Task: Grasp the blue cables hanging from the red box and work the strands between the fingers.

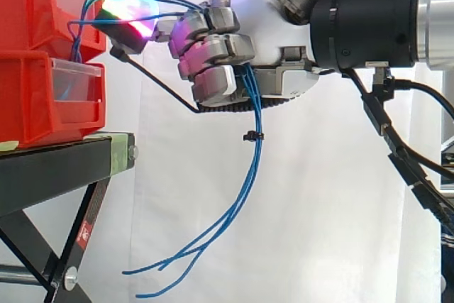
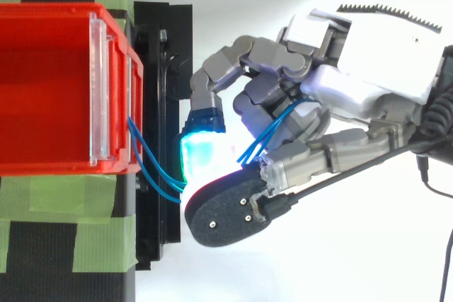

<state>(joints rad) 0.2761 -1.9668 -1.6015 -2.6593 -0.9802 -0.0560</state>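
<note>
Item: my hand (image 1: 284,26), fingers curled tight round the cables (image 1: 255,125). Cables: blue, running from the red box (image 2: 49,90) front through my fist, loose ends hanging free below, beside the black stand (image 1: 57,168).

Backdrop: white curtain (image 1: 305,211), plain, evenly and brightly lit, faint vertical folds.
Furniture: black stand (image 1: 50,175) at left, flat top shelf, slanted legs (image 1: 85,228) crossing below it. Silver bolt (image 1: 132,152) at the shelf's front corner; round silver fitting (image 1: 69,278) low on one leg.
Top view: strips of pale green tape (image 2: 56,192) lie across the stand's black top. White surface (image 2: 354,259) beneath, lightly shadowed.
</note>
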